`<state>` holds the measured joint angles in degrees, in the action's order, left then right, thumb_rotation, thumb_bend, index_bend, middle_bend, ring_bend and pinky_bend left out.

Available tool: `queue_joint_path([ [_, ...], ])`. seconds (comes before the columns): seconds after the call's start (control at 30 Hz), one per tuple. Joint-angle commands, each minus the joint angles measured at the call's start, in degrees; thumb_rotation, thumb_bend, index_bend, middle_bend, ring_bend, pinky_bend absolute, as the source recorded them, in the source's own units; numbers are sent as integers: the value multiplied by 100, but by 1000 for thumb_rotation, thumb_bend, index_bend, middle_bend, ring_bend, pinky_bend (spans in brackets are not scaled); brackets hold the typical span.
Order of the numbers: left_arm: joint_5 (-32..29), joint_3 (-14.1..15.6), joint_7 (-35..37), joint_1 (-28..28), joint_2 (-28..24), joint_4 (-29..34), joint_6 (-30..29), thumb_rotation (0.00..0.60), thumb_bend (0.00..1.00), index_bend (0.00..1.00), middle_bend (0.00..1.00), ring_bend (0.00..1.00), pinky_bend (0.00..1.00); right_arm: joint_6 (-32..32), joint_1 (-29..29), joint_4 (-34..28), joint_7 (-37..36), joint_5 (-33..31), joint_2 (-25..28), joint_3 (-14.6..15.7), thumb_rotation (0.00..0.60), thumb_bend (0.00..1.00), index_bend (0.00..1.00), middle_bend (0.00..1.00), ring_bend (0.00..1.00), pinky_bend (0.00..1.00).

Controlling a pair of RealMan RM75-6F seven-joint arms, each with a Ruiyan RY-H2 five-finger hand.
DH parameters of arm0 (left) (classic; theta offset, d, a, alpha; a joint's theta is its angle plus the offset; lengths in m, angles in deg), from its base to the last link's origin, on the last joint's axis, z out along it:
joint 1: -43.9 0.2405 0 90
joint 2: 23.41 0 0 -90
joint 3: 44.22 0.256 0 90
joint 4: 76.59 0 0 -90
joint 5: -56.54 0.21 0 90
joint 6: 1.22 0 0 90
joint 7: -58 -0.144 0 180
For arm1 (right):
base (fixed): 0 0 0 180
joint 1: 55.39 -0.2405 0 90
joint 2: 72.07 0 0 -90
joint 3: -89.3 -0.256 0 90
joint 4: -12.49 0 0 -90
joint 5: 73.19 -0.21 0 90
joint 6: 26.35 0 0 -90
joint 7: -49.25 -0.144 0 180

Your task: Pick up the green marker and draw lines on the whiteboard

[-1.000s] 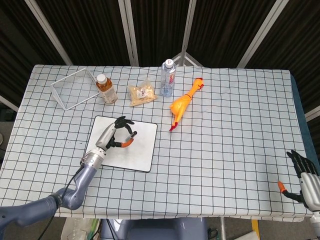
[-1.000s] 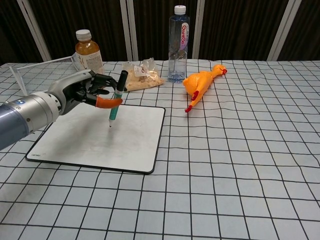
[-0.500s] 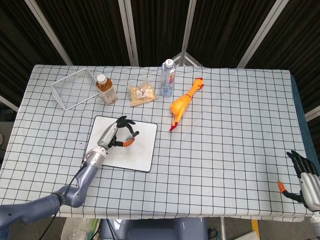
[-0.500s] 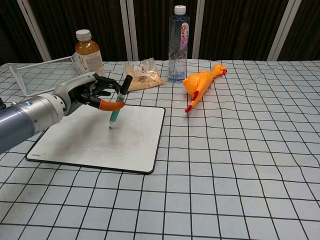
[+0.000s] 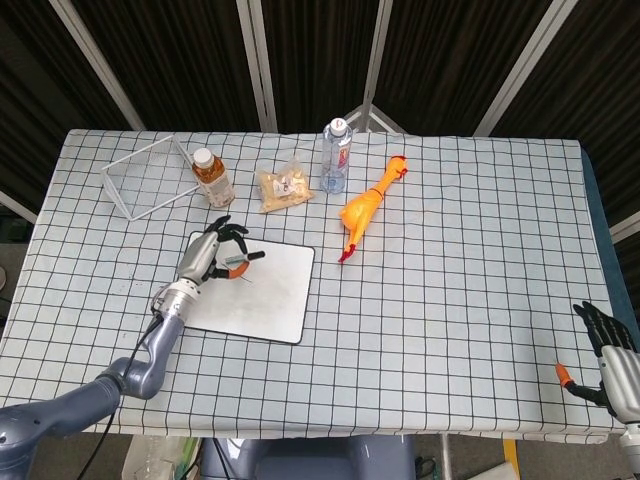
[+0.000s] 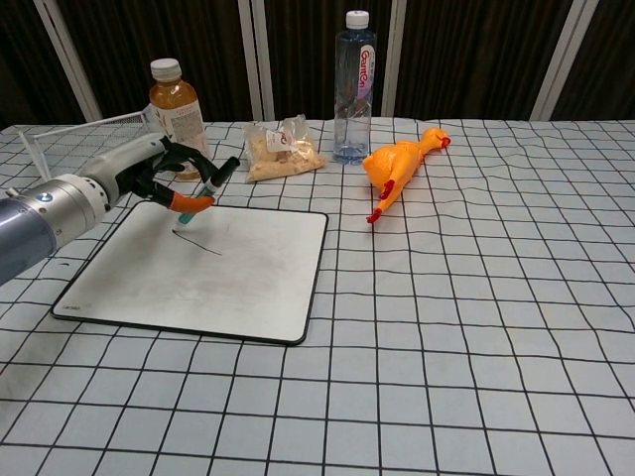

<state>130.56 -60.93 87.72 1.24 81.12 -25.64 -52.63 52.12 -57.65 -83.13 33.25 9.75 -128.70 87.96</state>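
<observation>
My left hand [image 6: 159,174] [image 5: 208,258] grips the green marker [image 6: 201,193] [image 5: 234,267], which leans over with its black cap pointing up and to the right. Its tip touches the whiteboard [image 6: 238,288] [image 5: 270,300] near the far left corner. A thin dark line [image 6: 201,244] runs on the board from the tip toward the middle. My right hand [image 5: 608,368] rests at the table's front right corner with fingers apart and nothing in it; it does not appear in the chest view.
Behind the board stand an amber drink bottle [image 6: 175,99], a snack bag [image 6: 281,149] and a clear water bottle [image 6: 354,89]. A yellow rubber chicken [image 6: 397,164] lies to the right of the board. A white wire rack [image 5: 148,175] sits at the far left.
My left hand has pulled the marker left and toward the board's far left corner, tilting it more, and a thin line now shows on the board. The right hand has not moved.
</observation>
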Motion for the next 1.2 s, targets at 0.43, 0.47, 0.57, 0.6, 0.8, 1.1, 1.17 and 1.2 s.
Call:
queue_joint_path([
  [0.43,-255,-527,702,106,-390,1024,-550,600,528,779,259,47,76,53,30,-9,-13,39,7,13,600,354,0,0,0,0],
  [0.47,-298,-516,643,118,-391,1140,-533,600,528,779,259,47,76,51,29,-14,-10,41,8,14,600,354,0,0,0,0],
  [0.57,-430,-498,533,135,-345,1361,-474,600,528,779,259,47,76,52,28,-18,-2,44,7,14,600,354,0,0,0,0],
  [0.6,-477,-495,506,133,-316,1418,-445,600,528,779,259,47,76,51,28,-19,-2,44,6,15,600,354,0,0,0,0],
  [0.8,-744,-516,188,28,-118,1553,-275,600,527,778,259,47,76,45,31,-8,-27,29,13,12,600,353,0,0,0,0],
  [1.1,-1081,-582,-112,-87,211,1479,-141,600,527,778,259,48,76,26,24,15,-77,27,16,10,600,354,0,0,0,0],
  [1.17,-1106,-585,-123,-94,266,1465,-133,600,527,778,259,47,76,24,28,9,-84,31,24,17,600,354,0,0,0,0],
  [1.2,-1107,-585,-122,-97,285,1468,-131,600,526,778,259,47,76,24,27,10,-84,31,24,15,600,354,0,0,0,0],
])
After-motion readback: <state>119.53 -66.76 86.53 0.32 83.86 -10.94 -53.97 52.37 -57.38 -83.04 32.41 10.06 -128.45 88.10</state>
